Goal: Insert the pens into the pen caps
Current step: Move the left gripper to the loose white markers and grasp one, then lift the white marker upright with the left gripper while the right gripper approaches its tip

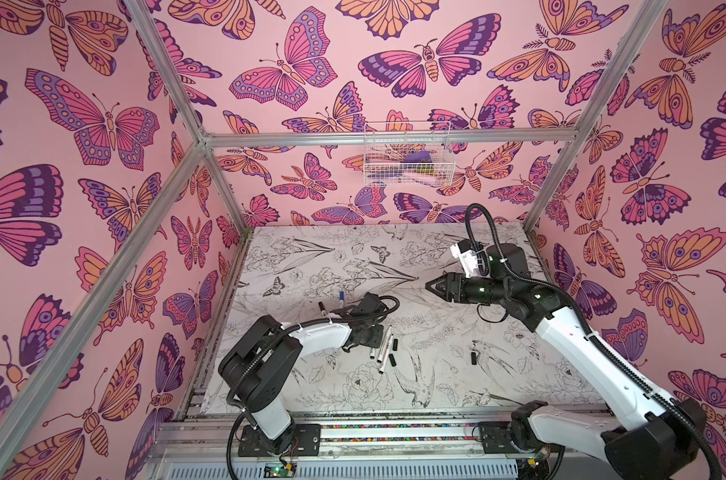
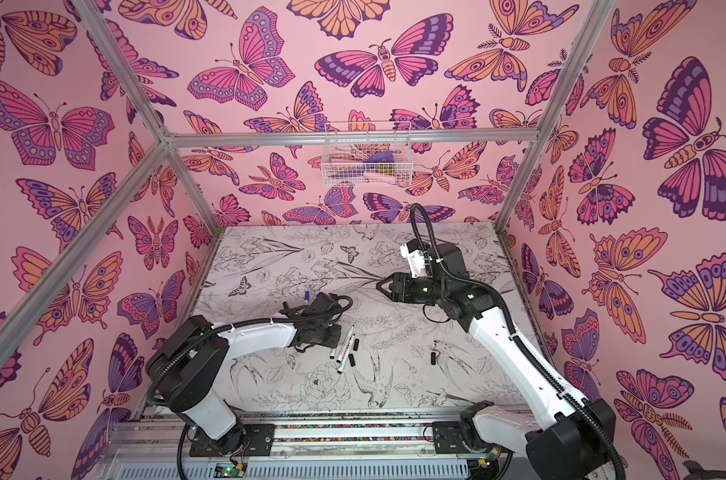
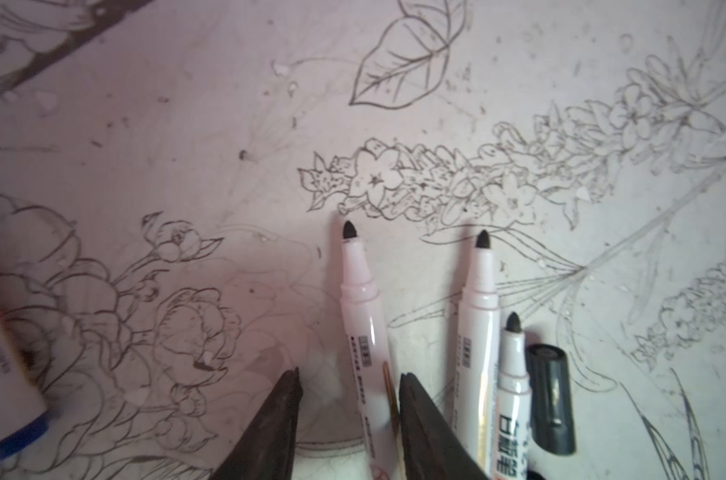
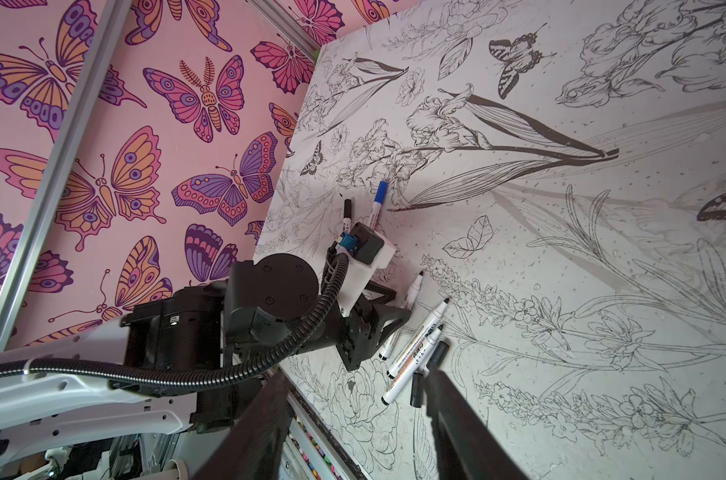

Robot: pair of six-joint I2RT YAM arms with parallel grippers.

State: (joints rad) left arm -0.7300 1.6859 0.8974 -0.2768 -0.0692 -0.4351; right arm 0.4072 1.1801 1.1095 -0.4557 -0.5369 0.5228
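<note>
1. 3 uncapped pens (image 3: 477,316) lie side by side on the worktop (image 3: 186,124), with a black cap (image 3: 550,399) just beside them.
2. The left jaws stand spread astride 1 pen (image 3: 365,332), not yet pinching it, likely lining up a pickup.
3. The right jaws hang parted and empty, well apart, probably waiting to fetch a cap.

The left pincer (image 3: 351,372) shows only two dark fingertips in the left wrist view, the rest cut off — in both top views its own wrist hides the jaws. Three pens (image 3: 477,316) run out past that same edge, their rear ends unseen; a blue-ended barrel (image 3: 10,374) is blurred and cropped. The wire basket's (image 1: 407,181) contents are too small to tell — the right pincer's (image 4: 357,372) fingers are blurred too.
</note>
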